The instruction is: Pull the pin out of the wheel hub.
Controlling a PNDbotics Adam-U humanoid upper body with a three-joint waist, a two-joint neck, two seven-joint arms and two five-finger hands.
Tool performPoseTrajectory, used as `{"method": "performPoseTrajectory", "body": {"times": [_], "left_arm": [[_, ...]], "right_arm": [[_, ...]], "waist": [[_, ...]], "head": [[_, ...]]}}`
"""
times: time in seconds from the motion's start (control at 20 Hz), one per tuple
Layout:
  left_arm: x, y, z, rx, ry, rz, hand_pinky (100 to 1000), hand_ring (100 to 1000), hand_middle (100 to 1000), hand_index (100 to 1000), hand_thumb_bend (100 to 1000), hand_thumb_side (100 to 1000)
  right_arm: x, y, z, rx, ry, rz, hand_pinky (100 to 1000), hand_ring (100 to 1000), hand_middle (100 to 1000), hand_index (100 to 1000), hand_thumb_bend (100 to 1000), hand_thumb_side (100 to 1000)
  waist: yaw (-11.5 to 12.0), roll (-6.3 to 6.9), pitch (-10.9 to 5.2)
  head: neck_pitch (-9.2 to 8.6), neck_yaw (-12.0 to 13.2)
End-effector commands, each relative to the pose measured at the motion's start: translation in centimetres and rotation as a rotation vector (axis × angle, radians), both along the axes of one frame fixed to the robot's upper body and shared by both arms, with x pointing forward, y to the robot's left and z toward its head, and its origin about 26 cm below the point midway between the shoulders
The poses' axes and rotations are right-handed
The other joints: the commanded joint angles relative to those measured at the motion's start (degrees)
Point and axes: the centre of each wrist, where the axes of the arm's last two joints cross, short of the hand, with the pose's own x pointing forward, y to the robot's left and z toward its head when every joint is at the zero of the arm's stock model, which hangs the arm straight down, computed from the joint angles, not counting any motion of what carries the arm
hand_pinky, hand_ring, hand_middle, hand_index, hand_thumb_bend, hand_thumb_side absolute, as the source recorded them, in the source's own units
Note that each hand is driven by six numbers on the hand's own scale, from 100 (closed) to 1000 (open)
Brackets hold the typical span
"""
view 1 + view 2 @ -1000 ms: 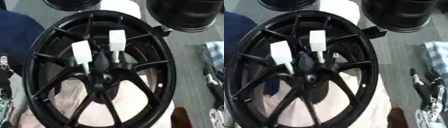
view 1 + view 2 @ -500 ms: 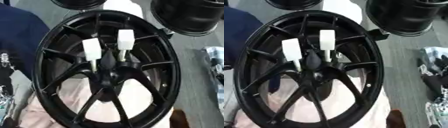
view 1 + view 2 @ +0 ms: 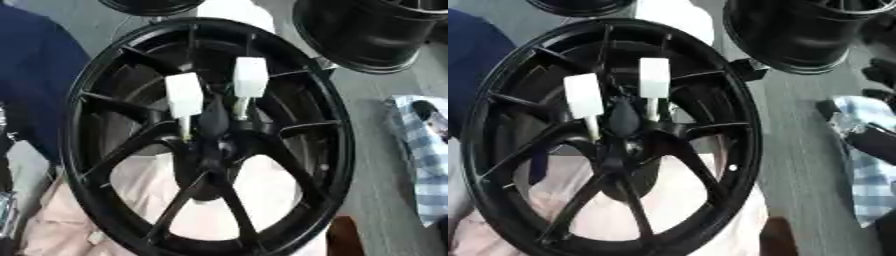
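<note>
A large black spoked wheel hub (image 3: 337,150) stands tilted and fills the middle of both views. Two white block-headed pins are stuck near its centre: the left pin (image 3: 184,95) and the right pin (image 3: 250,82), each with a thin pale shaft running down toward the hub centre (image 3: 214,145). No hand touches either pin. A dark, blurred shape at the right edge of the right eye view looks like my right hand (image 3: 878,70), well clear of the wheel. My left hand shows partly at the left edge of the left eye view.
The wheel rests on a pink cloth (image 3: 262,200). Another black wheel (image 3: 367,35) stands at the back right, a third at the top edge. A blue checked cloth (image 3: 424,165) lies right. A person's dark blue sleeve (image 3: 35,75) is behind the wheel's left side.
The whole picture has shifted, so the camera has moved. Both pins sit in the hub as before. The dark shape at the right edge now shows higher up.
</note>
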Motion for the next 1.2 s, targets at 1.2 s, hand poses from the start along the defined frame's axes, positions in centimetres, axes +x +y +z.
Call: {"method": "performPoseTrajectory", "body": {"times": [1.2], "left_arm": [[0.3, 0.1, 2.4, 0.067, -0.048, -0.042, 576, 555, 527, 687, 100, 847]], "right_arm": [[-0.2, 3.6, 17.0, -0.820, 0.064, 0.250, 824, 852, 753, 840, 637, 325]], "waist": [[3.1, -0.53, 1.10]], "head": [[-3.38, -4.5]]}}
